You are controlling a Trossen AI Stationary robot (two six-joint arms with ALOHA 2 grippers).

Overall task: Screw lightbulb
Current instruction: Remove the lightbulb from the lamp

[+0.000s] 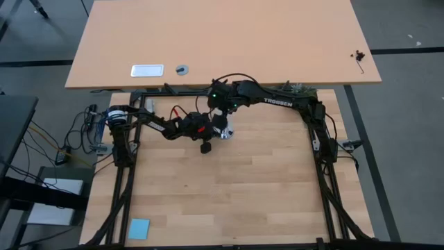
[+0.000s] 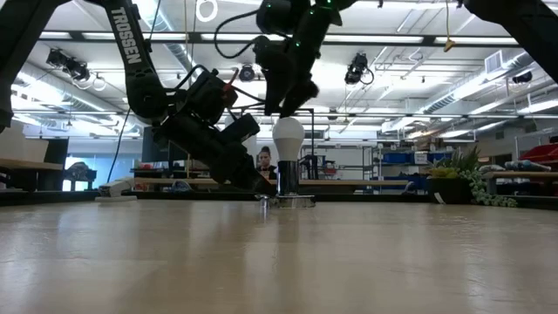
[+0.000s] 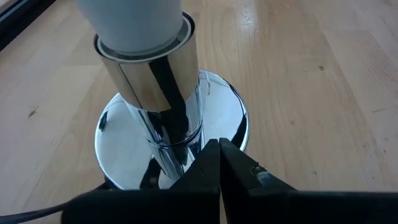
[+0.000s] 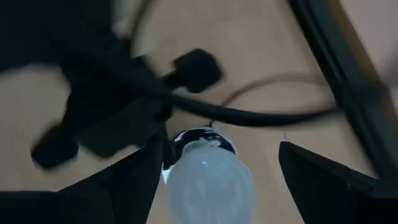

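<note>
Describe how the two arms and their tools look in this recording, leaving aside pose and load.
Both arms are dark, jointed links. The right arm carries white TROSSEN lettering and small green lights near its wrist; black cable loops over it. The left arm has red accents near its tool, whose fingers are black and wedge-shaped. The right tool has broad, flat black fingers.

Lightbulb (image 2: pixel 289 137) white, frosted; pale blue-white seen from above, btwn the right tool's (image 4: pixel 217 180) 2 black fingers. Socket (image 3: pixel 155 81) under it shiny silver w/ a black stripe reflected down its tube; base disc (image 3: pixel 230 118) mirror chrome. Left tool (image 3: pixel 219 163) black, tips pressed together right at the disc's edge. Table (image 1: pixel 263 187) light wood, plank pattern w/ darker grain streaks. Arms black, white "TROSSEN" lettering; green lights near the right tool's wrist, red bits behind the left tool. Cord (image 4: pixel 249 115) black. Blue square (image 1: pixel 139 228) at the table corner well away from both tools.
</note>
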